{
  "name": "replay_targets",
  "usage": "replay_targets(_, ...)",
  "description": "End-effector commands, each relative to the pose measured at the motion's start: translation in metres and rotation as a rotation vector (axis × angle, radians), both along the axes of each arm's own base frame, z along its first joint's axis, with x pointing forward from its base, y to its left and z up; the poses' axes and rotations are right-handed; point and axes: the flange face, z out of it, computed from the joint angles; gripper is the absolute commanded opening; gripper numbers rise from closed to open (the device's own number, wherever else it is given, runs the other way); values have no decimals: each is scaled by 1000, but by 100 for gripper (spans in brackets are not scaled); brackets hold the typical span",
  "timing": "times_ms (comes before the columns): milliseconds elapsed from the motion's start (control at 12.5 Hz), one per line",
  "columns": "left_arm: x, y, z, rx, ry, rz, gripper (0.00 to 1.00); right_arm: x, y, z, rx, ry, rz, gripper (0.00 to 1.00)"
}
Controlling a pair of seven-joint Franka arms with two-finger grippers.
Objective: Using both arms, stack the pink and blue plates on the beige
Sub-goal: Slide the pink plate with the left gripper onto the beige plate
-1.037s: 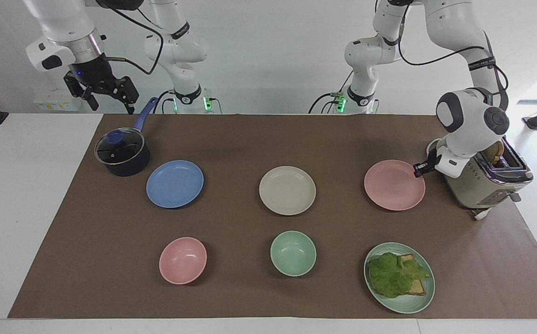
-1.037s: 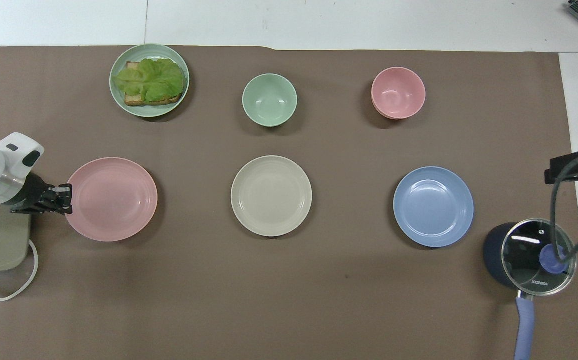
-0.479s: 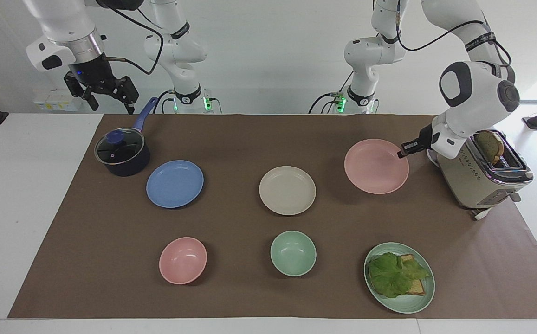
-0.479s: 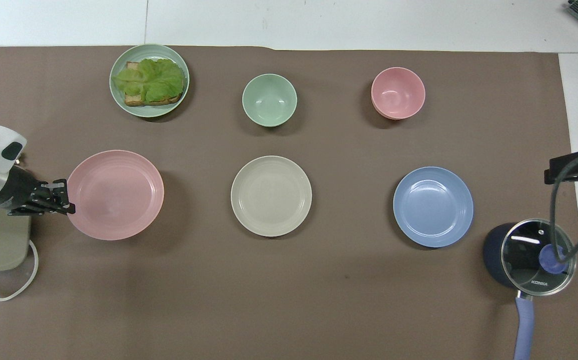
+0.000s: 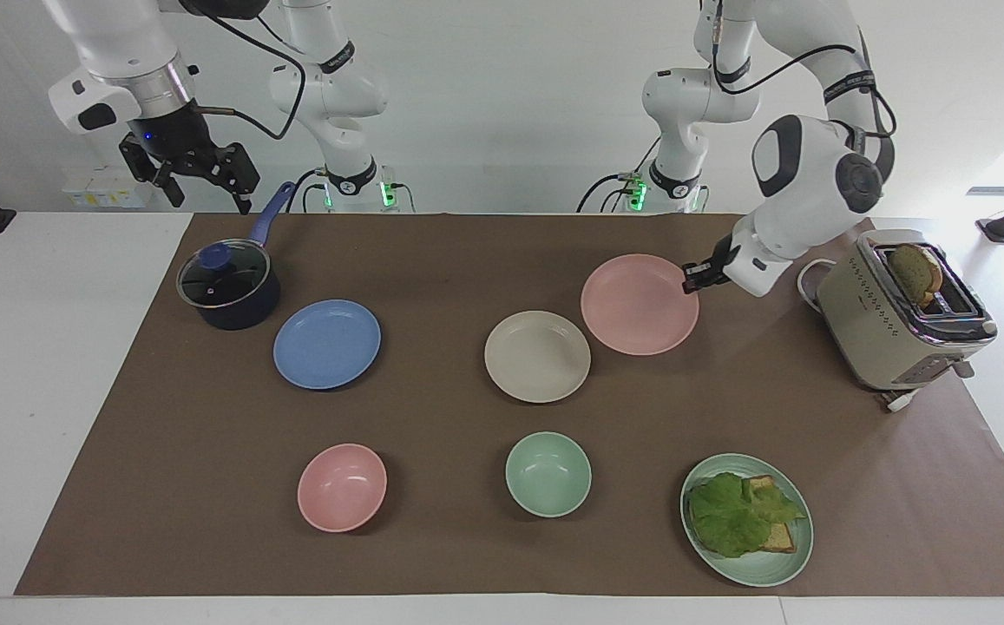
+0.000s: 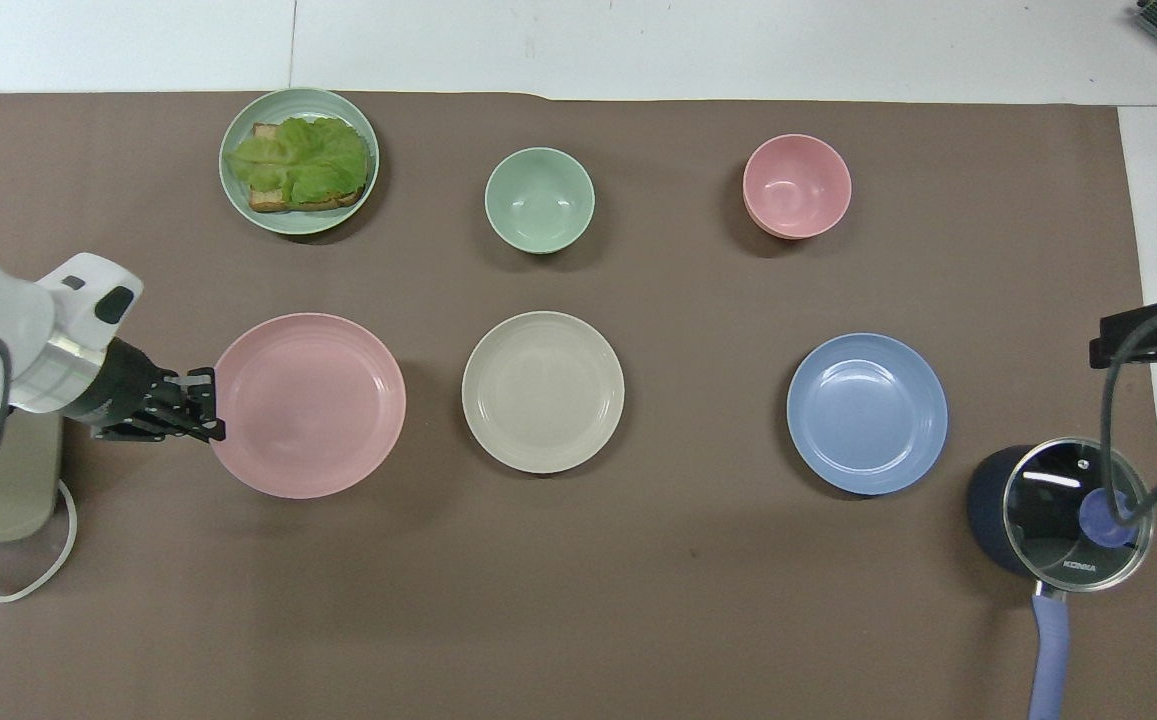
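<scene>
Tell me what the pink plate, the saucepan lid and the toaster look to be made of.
Pink plate: matte, even colour, no glare; probably plastic or a fibre composite.
Saucepan lid: clear glass in a metal rim, with reflections and a blue knob.
Toaster: beige painted metal by the look, with a shiny chrome top.

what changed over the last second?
The left gripper, shut on the pale pink round plate, lifted it off the brown mat and carried it toward the cream-beige plate. Periwinkle blue plate and the open right gripper, waiting above the saucepan, stayed put.
</scene>
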Motion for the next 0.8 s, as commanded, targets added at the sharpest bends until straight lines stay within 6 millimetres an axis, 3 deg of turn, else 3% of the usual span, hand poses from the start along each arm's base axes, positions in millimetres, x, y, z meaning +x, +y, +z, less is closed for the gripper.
replay_targets(0,-7,-31,-30,-18,-40,40,0,-5,-3,1,2,-10,20,100)
replay_targets(160,1,-47,-63,-12,-71,59,0,-5,-4,1,2,-10,17,100)
replay_targets(319,7,-47,-75,-11,-94,72,0,-5,-4,1,2,-10,19,100)
replay_targets(559,10,-49,-74,-16,-110,67,0,-5,-4,1,2,-10,17,100)
replay_targets(638,11,-49,-74,-17,-113,63,4,-5,-4,1,2,-8,19,100)
replay_targets(718,13,-50,-73,-18,-120,60,90,-5,-5,1,2,-8,16,100)
